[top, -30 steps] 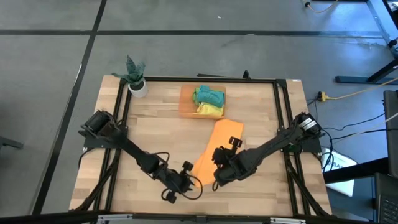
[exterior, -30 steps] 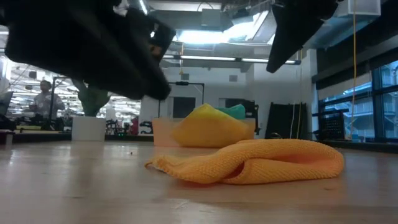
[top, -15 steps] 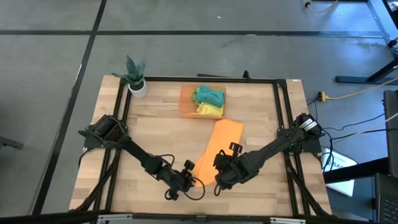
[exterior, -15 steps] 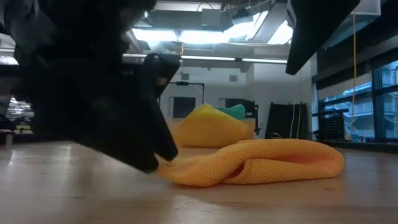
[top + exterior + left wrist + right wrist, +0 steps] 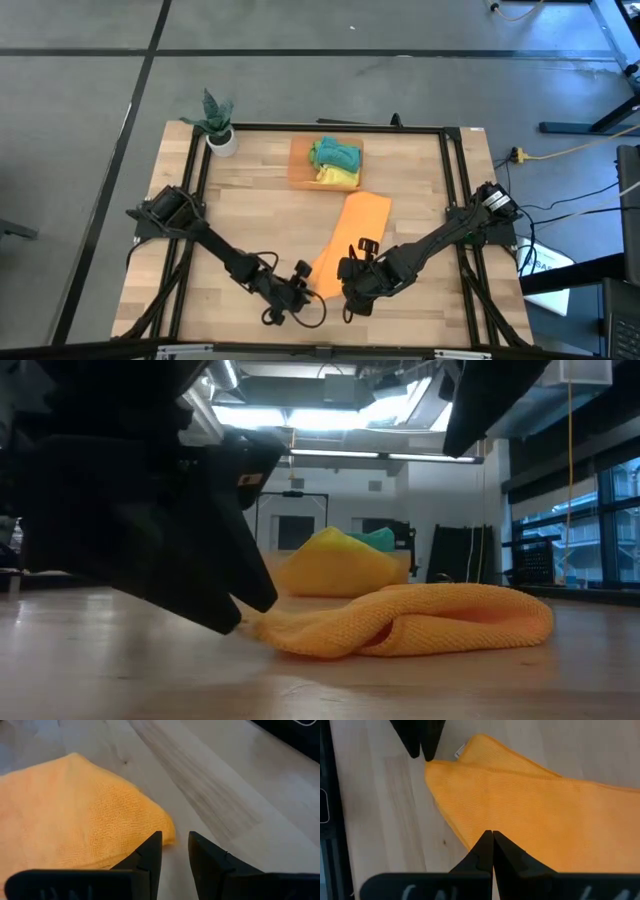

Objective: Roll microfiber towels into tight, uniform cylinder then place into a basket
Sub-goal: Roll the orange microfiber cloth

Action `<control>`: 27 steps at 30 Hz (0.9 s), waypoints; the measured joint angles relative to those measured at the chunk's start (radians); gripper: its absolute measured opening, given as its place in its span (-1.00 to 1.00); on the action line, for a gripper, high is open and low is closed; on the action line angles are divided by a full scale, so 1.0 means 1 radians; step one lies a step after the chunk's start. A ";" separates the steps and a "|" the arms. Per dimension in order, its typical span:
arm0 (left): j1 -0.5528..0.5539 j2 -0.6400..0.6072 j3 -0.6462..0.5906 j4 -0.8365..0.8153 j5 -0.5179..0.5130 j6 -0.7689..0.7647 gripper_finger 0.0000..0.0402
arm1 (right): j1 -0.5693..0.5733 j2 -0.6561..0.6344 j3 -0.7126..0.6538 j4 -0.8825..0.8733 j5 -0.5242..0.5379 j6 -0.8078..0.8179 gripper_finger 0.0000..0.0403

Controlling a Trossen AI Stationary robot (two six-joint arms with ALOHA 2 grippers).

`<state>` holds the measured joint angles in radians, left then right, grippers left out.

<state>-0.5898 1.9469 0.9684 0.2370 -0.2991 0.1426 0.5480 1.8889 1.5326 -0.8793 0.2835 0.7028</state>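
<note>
Both claws are closing in on the near corner of the orange towel to begin its roll.

From above, the orange towel (image 5: 350, 240) is lying flat on the desk (image 5: 250, 200) just beside the basket (image 5: 300, 170), which is holding the rolled green, teal and yellow towels; the left claw (image 5: 300, 287) and right claw (image 5: 352, 290) are flanking its near end. At desk height, the left claw (image 5: 235, 622) is touching the towel's edge. Its wrist camera is showing its fingers (image 5: 150, 857) slightly parted at the corner, gripping nothing. The right wrist camera is showing the right claw (image 5: 492, 837) shut and empty over the cloth. Next, I judge, the left claw needs to pinch that corner.
</note>
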 joint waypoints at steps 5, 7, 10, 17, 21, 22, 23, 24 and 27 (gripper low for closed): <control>0.000 0.000 0.000 0.000 -0.006 0.001 -0.57 | 0.000 0.000 0.000 0.001 0.000 -0.002 -0.97; 0.003 0.000 0.000 0.000 -0.006 -0.005 -0.57 | 0.000 0.000 0.000 0.001 0.000 -0.002 -0.97; 0.003 0.000 0.000 0.006 -0.009 0.006 -0.57 | 0.000 0.000 0.000 0.001 0.000 -0.003 -0.97; 0.003 0.011 0.000 0.029 -0.008 0.007 -0.57 | 0.000 0.000 0.000 -0.001 0.000 -0.005 -0.97; 0.011 0.042 0.000 0.061 0.006 0.005 -0.57 | 0.000 0.000 -0.001 -0.001 0.000 -0.005 -0.97; 0.012 0.045 -0.001 0.066 0.008 0.005 -0.57 | 0.000 0.000 -0.001 -0.002 0.000 -0.005 -0.97; 0.012 0.044 -0.001 0.068 0.009 0.007 -0.57 | 0.000 0.000 -0.001 -0.002 0.000 -0.005 -0.97; 0.012 0.043 0.000 0.073 0.008 0.010 -0.57 | 0.000 0.000 -0.001 -0.002 0.000 -0.005 -0.97; 0.014 0.044 0.000 0.067 -0.012 0.021 -0.57 | 0.000 0.000 -0.001 -0.002 0.001 -0.005 -0.97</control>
<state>-0.5763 1.9907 0.9680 0.3042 -0.3109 0.1640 0.5480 1.8889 1.5314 -0.8814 0.2840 0.6981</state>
